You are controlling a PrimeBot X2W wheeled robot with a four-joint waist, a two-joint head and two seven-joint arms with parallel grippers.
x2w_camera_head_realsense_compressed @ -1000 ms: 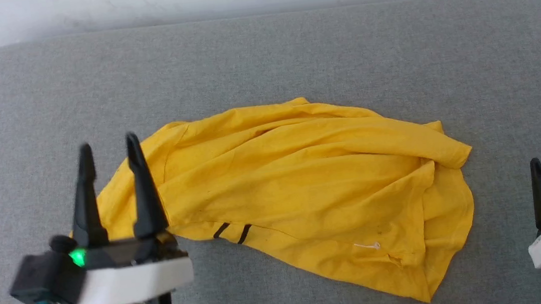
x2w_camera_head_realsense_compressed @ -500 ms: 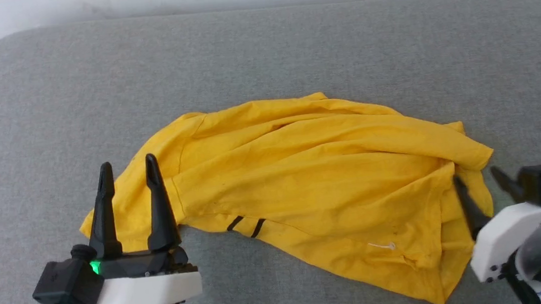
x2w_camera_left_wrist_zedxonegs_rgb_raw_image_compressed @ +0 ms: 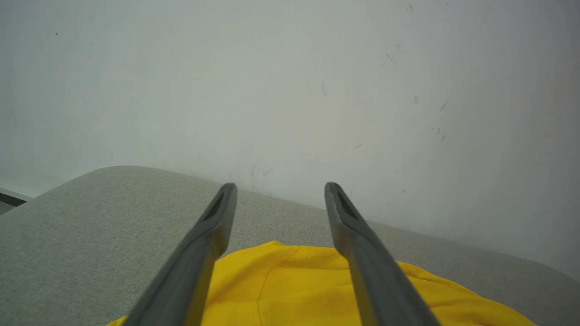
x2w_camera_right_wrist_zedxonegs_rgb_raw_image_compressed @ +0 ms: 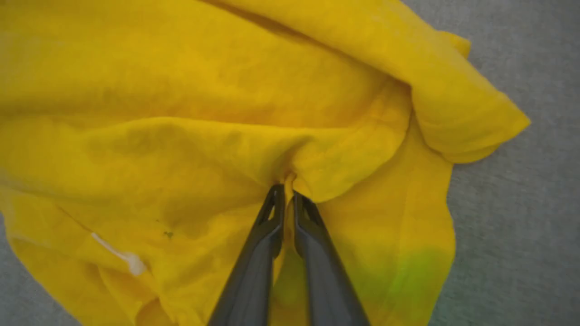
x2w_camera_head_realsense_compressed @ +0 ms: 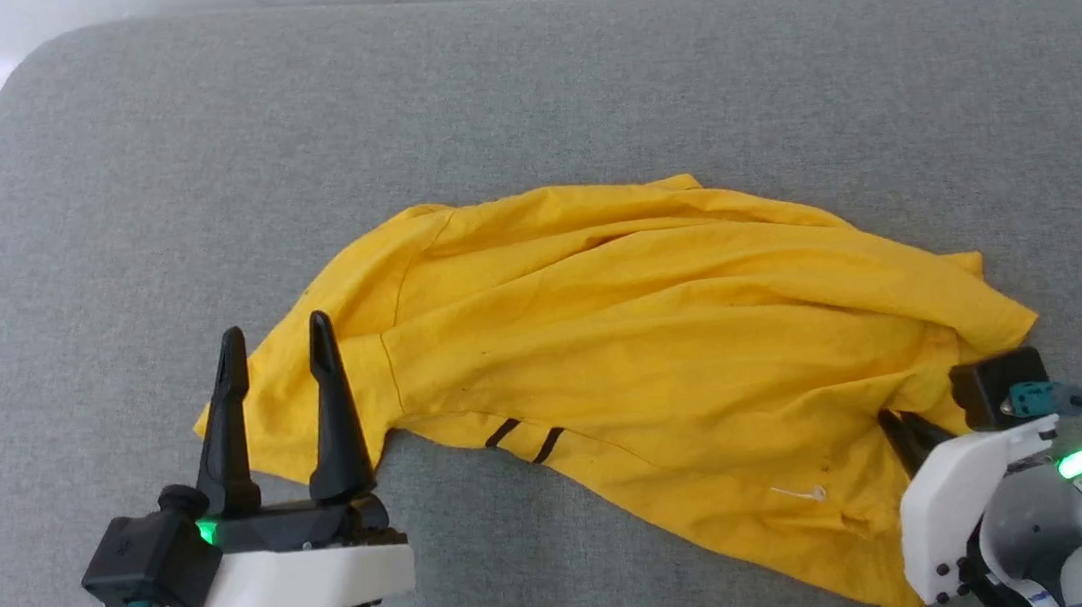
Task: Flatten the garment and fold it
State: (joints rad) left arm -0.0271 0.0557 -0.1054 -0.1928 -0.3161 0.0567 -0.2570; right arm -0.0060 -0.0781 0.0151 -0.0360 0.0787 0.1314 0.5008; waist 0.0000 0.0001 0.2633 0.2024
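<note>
A grey cushion (x2w_camera_head_realsense_compressed: 579, 88) is spread under everything. The yellow shirt (x2w_camera_head_realsense_compressed: 667, 351) is seen crumpled on it, stretched from the left gripper (x2w_camera_head_realsense_compressed: 273, 327) to the right gripper (x2w_camera_right_wrist_zedxonegs_rgb_raw_image_compressed: 286, 191). The left gripper is held wide open over the shirt's edge, nothing gripped. A fold is pinched tight by the right gripper. Two black dashes (x2w_camera_head_realsense_compressed: 525, 439) are spotted just right of the left gripper.

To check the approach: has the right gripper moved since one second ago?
Yes. The right gripper came leftward from beside the shirt onto its right part, where it now pinches a fold.
</note>
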